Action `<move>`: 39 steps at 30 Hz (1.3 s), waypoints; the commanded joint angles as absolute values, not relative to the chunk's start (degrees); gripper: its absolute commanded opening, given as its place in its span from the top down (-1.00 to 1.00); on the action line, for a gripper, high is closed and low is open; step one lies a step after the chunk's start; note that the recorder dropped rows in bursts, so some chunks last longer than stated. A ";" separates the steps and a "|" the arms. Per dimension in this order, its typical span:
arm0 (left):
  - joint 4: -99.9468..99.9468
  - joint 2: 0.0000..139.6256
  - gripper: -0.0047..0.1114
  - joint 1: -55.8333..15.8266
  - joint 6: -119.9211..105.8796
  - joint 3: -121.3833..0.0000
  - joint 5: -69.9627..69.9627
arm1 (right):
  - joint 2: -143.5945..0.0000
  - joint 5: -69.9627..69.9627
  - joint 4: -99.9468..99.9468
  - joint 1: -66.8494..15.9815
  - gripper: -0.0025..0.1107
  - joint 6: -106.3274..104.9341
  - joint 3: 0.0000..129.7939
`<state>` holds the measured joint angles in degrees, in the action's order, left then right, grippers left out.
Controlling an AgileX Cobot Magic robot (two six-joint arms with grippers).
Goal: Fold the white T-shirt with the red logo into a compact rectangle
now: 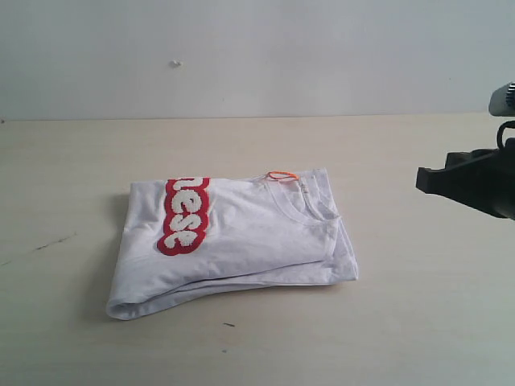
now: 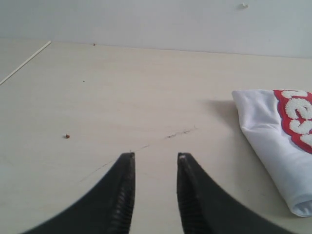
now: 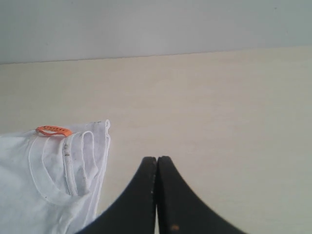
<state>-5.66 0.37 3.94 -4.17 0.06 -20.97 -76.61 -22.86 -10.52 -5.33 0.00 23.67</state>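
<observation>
The red logo (image 1: 184, 215) is partly folded under.

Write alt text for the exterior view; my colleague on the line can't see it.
A white T-shirt lies folded into a rough rectangle in the middle of a pale table, part of its red logo facing up and an orange tag at the collar. The right gripper hangs at the right edge, clear of the shirt.
</observation>
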 commanded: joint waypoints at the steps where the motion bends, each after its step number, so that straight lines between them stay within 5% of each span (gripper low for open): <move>1: -5.99 0.00 0.39 4.07 -4.01 0.00 -20.45 | -76.86 -22.77 -10.49 -5.29 0.96 -3.39 23.45; 9: -6.00 0.00 0.39 4.07 -4.01 0.00 -20.45 | -58.74 -9.13 -10.49 -0.70 0.96 -12.57 19.87; 21: -6.00 0.00 0.39 4.07 -4.01 0.00 -20.45 | -34.84 -9.13 -13.28 10.71 0.96 -11.19 5.98; 39: -6.00 0.00 0.39 4.07 -4.01 0.00 -20.45 | -21.65 -2.01 -12.95 18.14 0.96 -13.45 0.00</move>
